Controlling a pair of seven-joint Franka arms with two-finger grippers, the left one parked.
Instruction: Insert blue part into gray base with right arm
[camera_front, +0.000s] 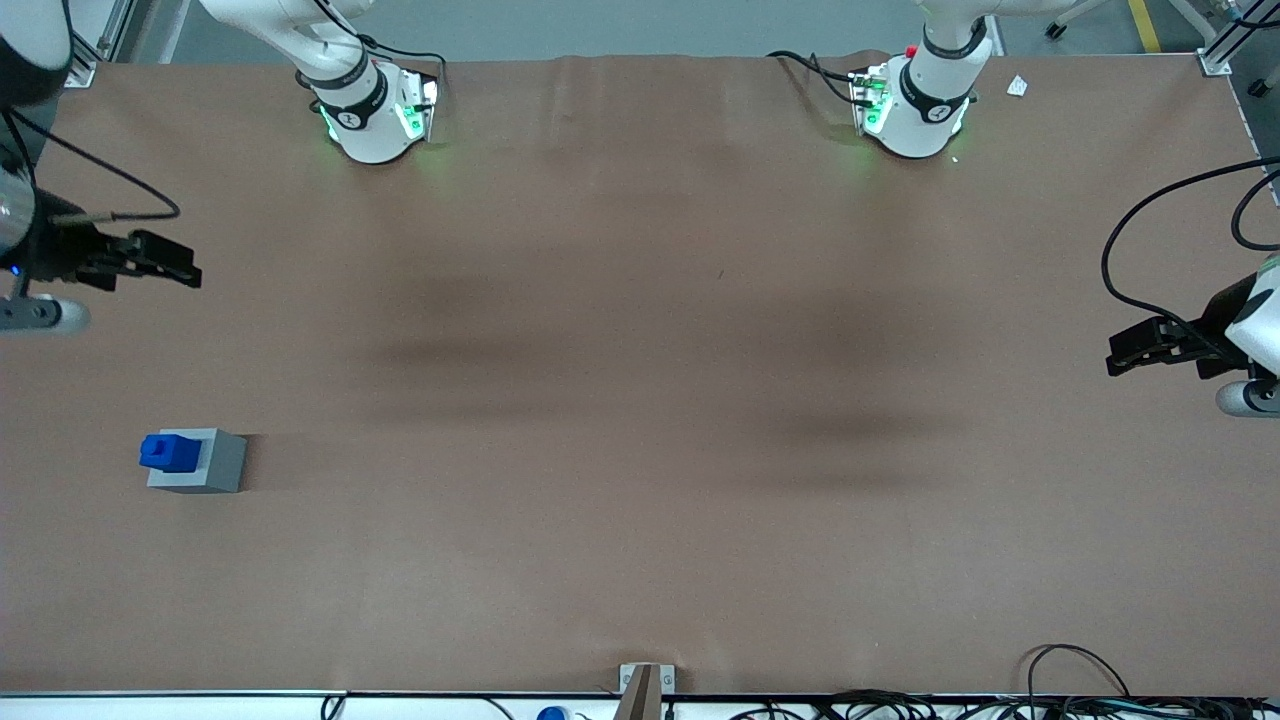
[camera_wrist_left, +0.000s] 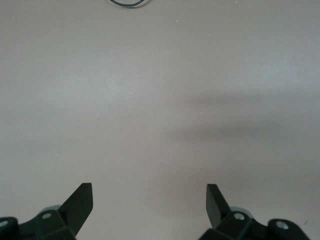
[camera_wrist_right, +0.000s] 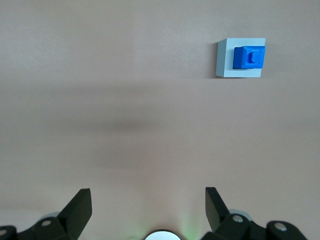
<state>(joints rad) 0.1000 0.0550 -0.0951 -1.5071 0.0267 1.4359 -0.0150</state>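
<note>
The gray base (camera_front: 212, 465) stands on the brown table toward the working arm's end. The blue part (camera_front: 168, 452) sits on its top, upright with its stub up, close to one edge of the base. Both also show in the right wrist view: the gray base (camera_wrist_right: 225, 59) with the blue part (camera_wrist_right: 248, 58) on it. My right arm's gripper (camera_front: 188, 268) hangs above the table, farther from the front camera than the base and well apart from it. In the right wrist view the gripper (camera_wrist_right: 148, 194) is open and empty, with bare table and the edge of a white, round thing between its fingers.
Two white arm bases (camera_front: 375, 115) (camera_front: 915, 105) stand along the table's edge farthest from the front camera. A small white scrap (camera_front: 1017, 86) lies near one. A metal bracket (camera_front: 645, 685) and loose cables (camera_front: 1075, 680) sit at the near edge.
</note>
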